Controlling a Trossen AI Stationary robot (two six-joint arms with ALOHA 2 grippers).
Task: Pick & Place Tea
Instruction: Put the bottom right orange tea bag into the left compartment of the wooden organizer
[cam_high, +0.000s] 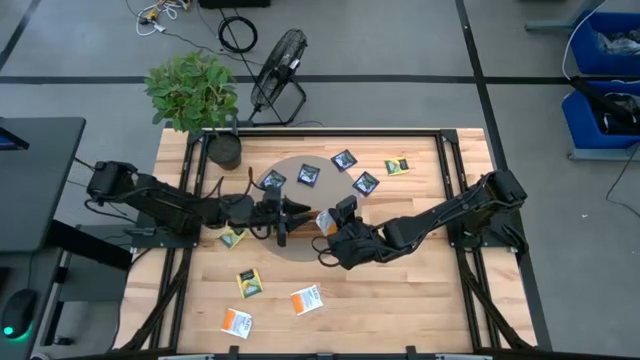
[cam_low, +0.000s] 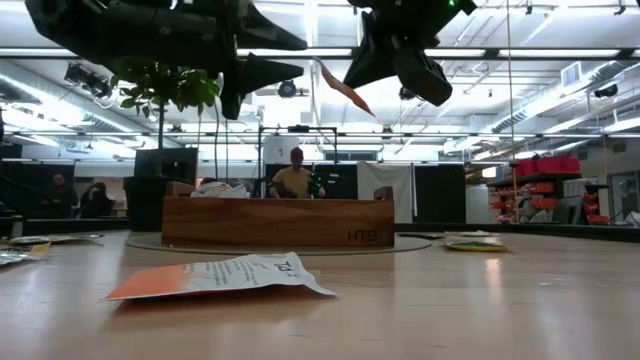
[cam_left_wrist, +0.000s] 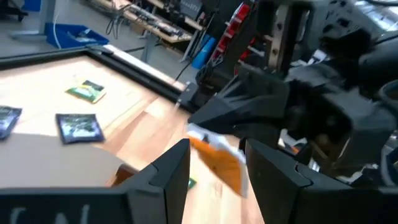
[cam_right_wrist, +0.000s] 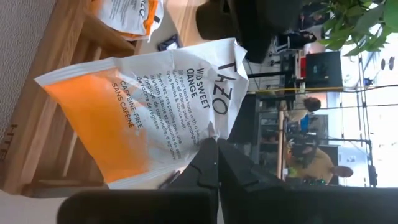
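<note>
My right gripper (cam_high: 334, 223) is shut on an orange-and-white tea sachet (cam_right_wrist: 155, 106), held in the air above the long wooden tray (cam_low: 278, 222). The sachet (cam_low: 342, 88) tilts under the gripper (cam_low: 368, 68). My left gripper (cam_high: 300, 213) comes level from the table's left, open. Its two fingers (cam_left_wrist: 177, 177) point at the held sachet (cam_left_wrist: 221, 163) and stop just short of it. Other sachets lie flat on the table: dark navy ones (cam_high: 308, 175) on the round mat, yellow-green ones (cam_high: 249, 282), and orange-and-white ones (cam_high: 307, 299). My right gripper pinches the sachet between its two fingers at one edge, near a corner of the white printed end (cam_right_wrist: 200, 144). The fingers slant down from the table's right. The sachet is lifted clear of tray and table, and its orange end (cam_right_wrist: 99, 118) sticks out away from the fingers.
A potted plant (cam_high: 222, 148) stands at the far left corner of the table, with a floor fan (cam_high: 280, 65) beyond it. A round mat (cam_high: 330, 195) lies under the tray. One orange-and-white sachet (cam_low: 215, 277) lies near the front edge. People stand in the room behind.
</note>
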